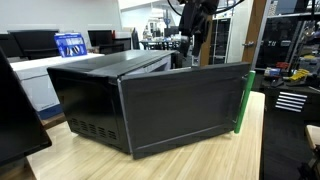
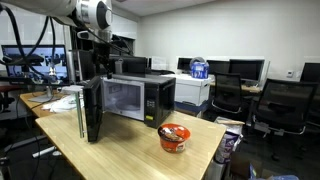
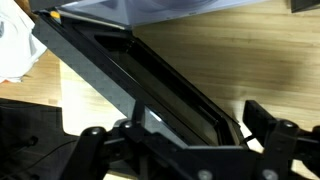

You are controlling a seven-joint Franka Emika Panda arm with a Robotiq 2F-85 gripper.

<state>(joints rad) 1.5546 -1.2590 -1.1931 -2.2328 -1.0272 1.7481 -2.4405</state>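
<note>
Black boxy microwave [image 2: 135,98] on wooden surface [image 2: 130,146], glossy dark door [image 2: 91,108] standing open. Pincer [image 3: 185,138] spread wide, astride door's top edge.

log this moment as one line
tool: open | over: microwave door, top edge | door state: open | nearby: red bowl

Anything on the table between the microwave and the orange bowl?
Nothing. Only bare wooden tabletop separates the microwave from the orange bowl, as shown in an exterior view.
</note>
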